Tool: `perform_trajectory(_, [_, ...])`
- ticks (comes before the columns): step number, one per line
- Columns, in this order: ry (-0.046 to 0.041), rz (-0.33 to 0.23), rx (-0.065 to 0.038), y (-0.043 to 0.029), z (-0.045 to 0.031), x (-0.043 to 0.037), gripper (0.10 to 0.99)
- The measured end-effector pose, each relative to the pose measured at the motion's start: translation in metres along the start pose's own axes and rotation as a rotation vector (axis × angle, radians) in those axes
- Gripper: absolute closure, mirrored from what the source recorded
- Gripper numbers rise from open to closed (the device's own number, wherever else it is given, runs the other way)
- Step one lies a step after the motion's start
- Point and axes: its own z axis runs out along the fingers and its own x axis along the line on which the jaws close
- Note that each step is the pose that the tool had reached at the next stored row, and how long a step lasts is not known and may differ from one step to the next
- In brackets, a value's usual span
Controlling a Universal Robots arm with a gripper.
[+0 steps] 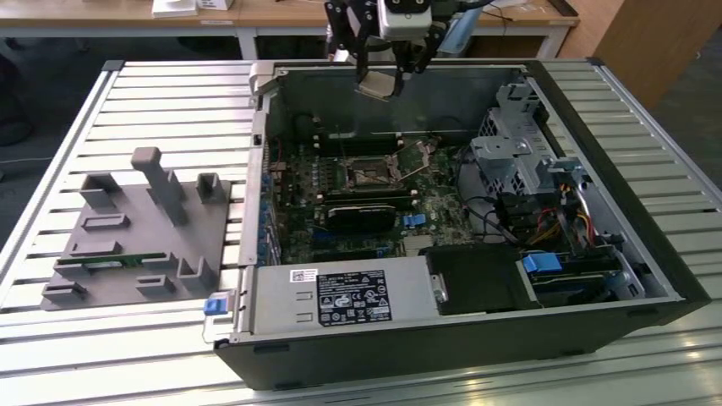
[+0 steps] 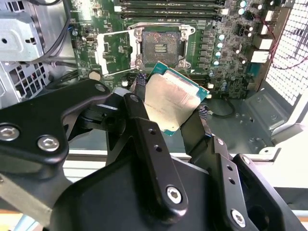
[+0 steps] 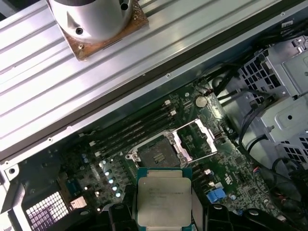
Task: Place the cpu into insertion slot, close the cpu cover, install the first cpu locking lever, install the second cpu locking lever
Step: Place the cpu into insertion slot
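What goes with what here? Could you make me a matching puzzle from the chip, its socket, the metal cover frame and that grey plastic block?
Things:
1. cpu
2. insertion slot
3. cpu cover
4. grey fixture

States or places:
A. empty, set in the green board
B. swung open beside the slot
C. held in the jaws above the case
D. on the slatted table, at the exterior view's left of the case

Pairs: 1-C; 2-A; 3-B; 4-D

tilted cpu (image 2: 174, 98) pinched in gripper (image 2: 171, 102), empty insertion slot (image 2: 161, 44) beyond on green motherboard (image 2: 118, 19)
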Motion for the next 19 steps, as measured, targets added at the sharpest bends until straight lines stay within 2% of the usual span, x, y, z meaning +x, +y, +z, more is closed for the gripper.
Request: perform_trajectory(19, [-0.0112,0.124,-0.002,-0.0001,0.0005,0.0001,0.545])
